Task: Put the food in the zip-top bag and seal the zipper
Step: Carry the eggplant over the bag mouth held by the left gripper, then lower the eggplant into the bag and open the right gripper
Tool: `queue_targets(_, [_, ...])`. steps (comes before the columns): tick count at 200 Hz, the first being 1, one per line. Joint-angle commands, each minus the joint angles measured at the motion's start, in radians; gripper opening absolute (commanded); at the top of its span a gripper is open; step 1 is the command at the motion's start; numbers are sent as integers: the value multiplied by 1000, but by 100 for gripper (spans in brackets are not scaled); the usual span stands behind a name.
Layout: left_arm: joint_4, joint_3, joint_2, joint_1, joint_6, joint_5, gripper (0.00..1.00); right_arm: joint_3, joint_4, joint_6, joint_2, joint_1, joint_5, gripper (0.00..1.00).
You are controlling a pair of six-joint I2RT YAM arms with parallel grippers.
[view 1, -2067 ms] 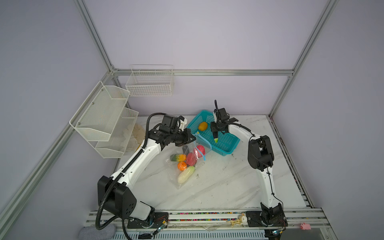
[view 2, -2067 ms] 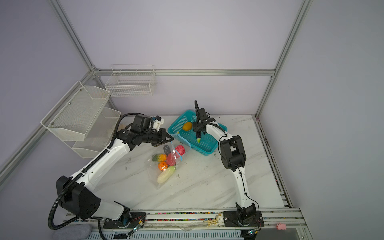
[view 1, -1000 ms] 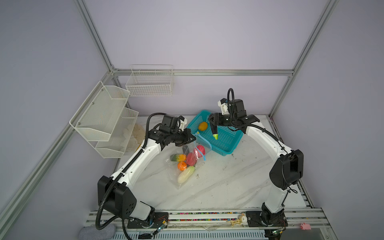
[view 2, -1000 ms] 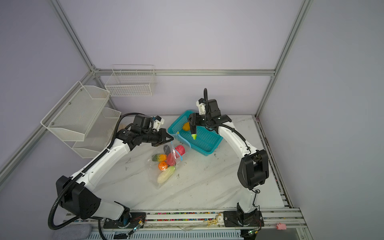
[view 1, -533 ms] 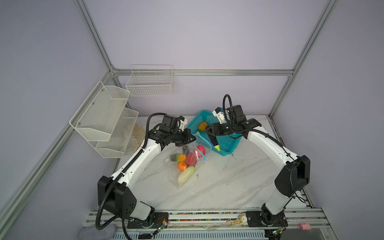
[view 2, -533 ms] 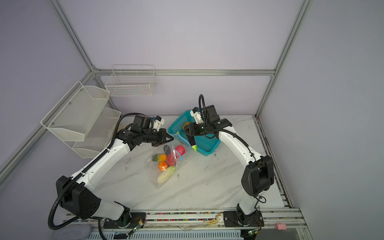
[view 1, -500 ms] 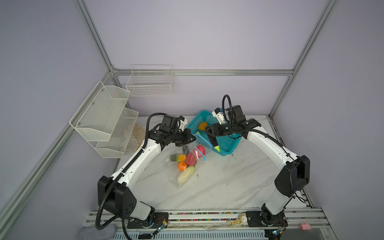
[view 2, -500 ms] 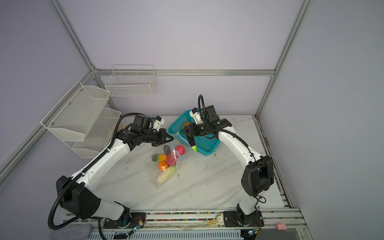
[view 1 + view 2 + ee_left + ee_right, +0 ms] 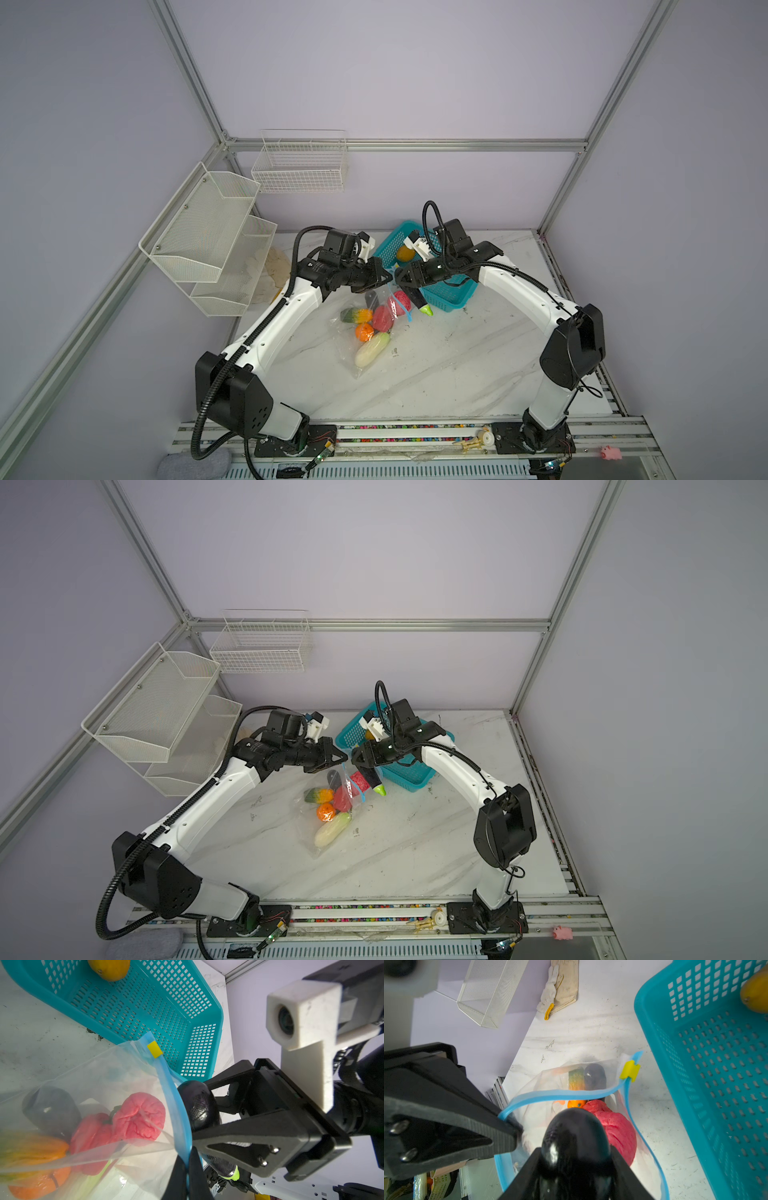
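The clear zip-top bag (image 9: 365,332) lies on the marble table and holds a white radish (image 9: 372,349), an orange (image 9: 364,331), a green-and-orange fruit, an eggplant and pink-red pieces (image 9: 139,1115). My left gripper (image 9: 188,1159) is shut on the light-blue zipper (image 9: 174,1101) and lifts one lip, so the mouth gapes. The yellow slider (image 9: 630,1070) sits at the strip's far end. My right gripper (image 9: 575,1153) is shut on a dark eggplant (image 9: 575,1130) at the bag's mouth, green stem (image 9: 427,309) pointing down. A mango (image 9: 405,252) lies in the basket.
The teal perforated basket (image 9: 449,297) stands just behind the bag, close to my right arm. White wire shelves (image 9: 208,241) hang on the left wall, with a wire basket (image 9: 299,166) on the back wall. Work gloves (image 9: 560,987) lie under the shelves.
My right gripper has carried the eggplant out of the teal basket, back toward me and left to the bag's mouth. The left gripper has kept its hold on the zipper without moving.
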Motion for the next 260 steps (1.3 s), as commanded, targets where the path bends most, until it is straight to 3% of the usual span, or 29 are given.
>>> queue_targets(1, [35, 6, -22, -9, 1, 27, 0, 10, -13, -23, 7, 9, -35, 49])
queue_targets(217, [38, 1, -32, -32, -8, 14, 0, 44, -10, -27, 96, 81, -81, 56])
queue_targets(260, [40, -2, -33, -35, -10, 14, 0, 54, -23, -27, 110, 86, -69, 51])
